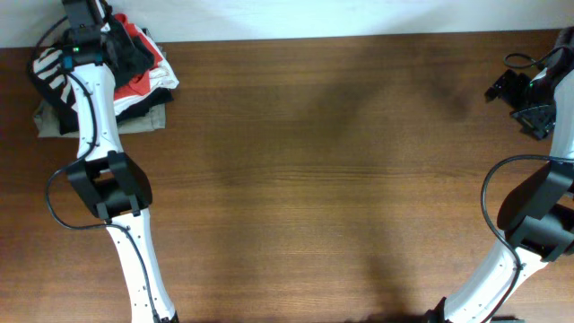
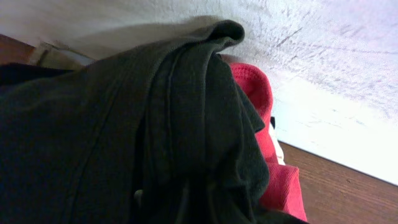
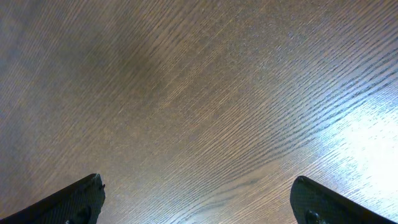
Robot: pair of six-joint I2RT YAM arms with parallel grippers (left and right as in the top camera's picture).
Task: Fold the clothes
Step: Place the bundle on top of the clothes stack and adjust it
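A: Checked the left wrist view for lettering on the dark garment (image 2: 112, 143)?

B: Checked. Found none, only plain cloth and seams. Found nothing readable on the red T-shirt (image 2: 258, 93) right of centre either.

A: And the upper left of the overhead view?

B: Noted white print marks (image 1: 49, 65) on black cloth, too small and crumpled to read. Same for the white patch on the red cloth there.

A: Right wrist view?

B: Saw only the wood grain of the table (image 3: 205, 93). Recorded no label, number or sign.

A robotics lab — left arm (image 1: 94, 108) and right arm (image 1: 534, 202) at a wooden table (image 1: 341, 161)
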